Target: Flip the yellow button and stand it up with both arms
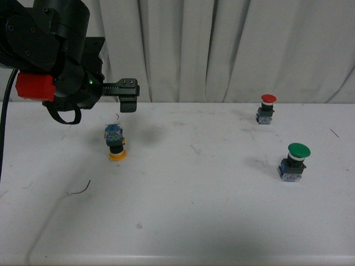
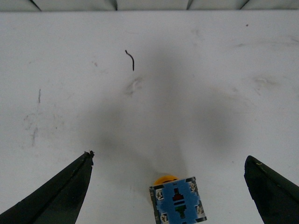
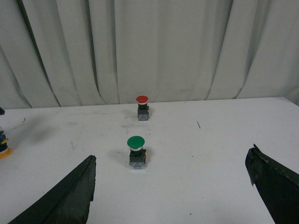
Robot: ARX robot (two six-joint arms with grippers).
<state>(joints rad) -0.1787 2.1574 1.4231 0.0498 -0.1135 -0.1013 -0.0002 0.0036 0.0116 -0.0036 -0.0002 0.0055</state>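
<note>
The left jaws are spread wide and grip nothing. The yellow button (image 2: 177, 205) stands cap-down on the worktop (image 2: 196, 93) between them, touching neither. The right jaws are also wide open and empty, with the green-capped button (image 3: 136, 151) ahead of their gap.

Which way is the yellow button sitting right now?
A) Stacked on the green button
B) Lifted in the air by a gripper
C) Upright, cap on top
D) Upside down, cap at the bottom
D: the yellow button has its yellow cap at the bottom and its blue-grey base facing up, and the open left gripper is not touching it.
</note>
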